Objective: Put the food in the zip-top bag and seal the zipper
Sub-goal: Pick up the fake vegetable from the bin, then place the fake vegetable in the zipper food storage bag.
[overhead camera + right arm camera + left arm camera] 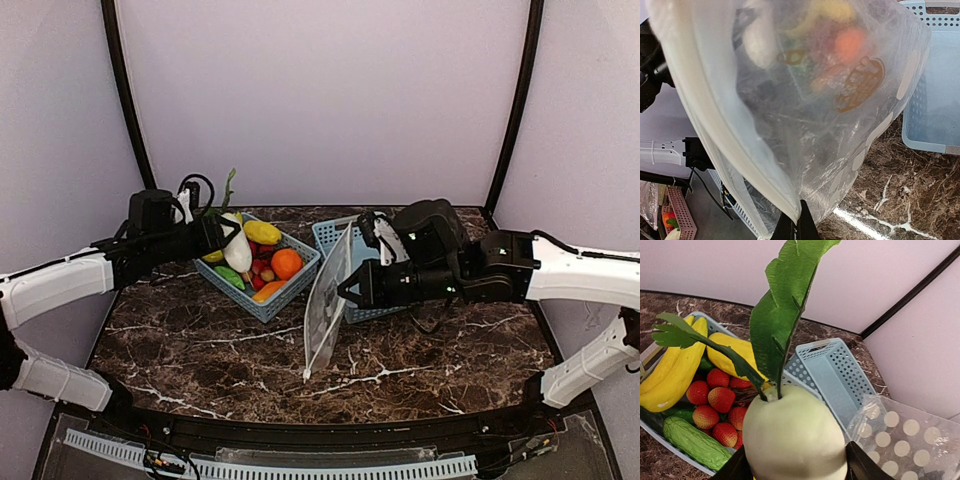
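- Clamped the left gripper [797, 467] partway shut on the white radish [795, 430], one finger on each flank, leaves up, probably for a straight lift from the basket [262, 310].
- Pinched the right gripper [799, 222] fully shut on the bag [328, 300] edge, holding it upright in the air above the table [200, 350], likely ready for loading.
- Left the orange [286, 263] lying in the basket; bag seemingly empty.

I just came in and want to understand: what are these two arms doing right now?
The left pincer grips a white radish with green leaves, over the blue basket of toy food. The right pincer is shut on the zip-top bag, holding it upright in the air above the table beside a second, empty basket. The bag looks flat, with no food in it yet.
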